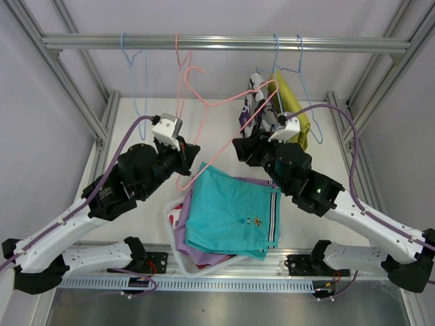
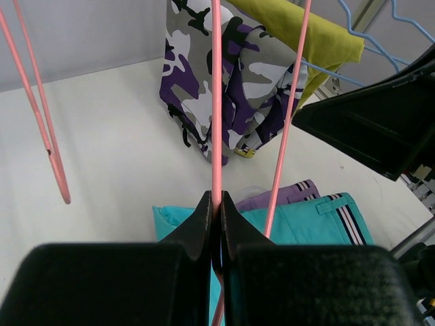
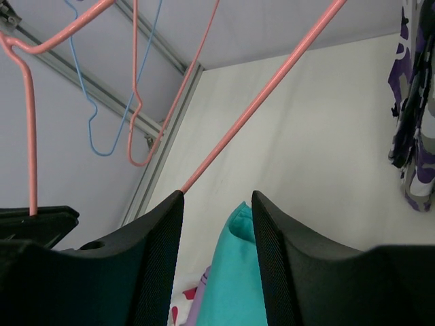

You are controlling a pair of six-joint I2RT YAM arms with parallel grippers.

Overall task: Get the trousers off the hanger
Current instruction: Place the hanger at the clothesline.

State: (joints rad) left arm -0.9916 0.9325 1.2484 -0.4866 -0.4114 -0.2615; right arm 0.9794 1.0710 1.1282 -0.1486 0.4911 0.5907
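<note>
My left gripper [image 1: 187, 155] is shut on the wire of an empty pink hanger [image 1: 234, 102] and holds it off the rail; the wire runs up between the closed fingers [image 2: 217, 204]. My right gripper [image 1: 241, 149] is open and empty above the teal shorts [image 1: 231, 217], with the hanger wire [image 3: 265, 98] passing its left finger. The teal shorts lie on top of lilac shorts [image 1: 204, 257] in a white bin. A bit of red-and-white shorts [image 3: 180, 309] shows beneath. Camouflage shorts [image 1: 253, 109] and mustard shorts [image 1: 296, 102] hang on blue hangers at the back right.
A metal rail [image 1: 224, 44] crosses the back. An empty blue hanger [image 1: 136, 75] and a second pink hanger [image 1: 180, 75] hang on it at the left. The white bin [image 1: 175, 231] sits at the near middle. Frame posts stand at both sides.
</note>
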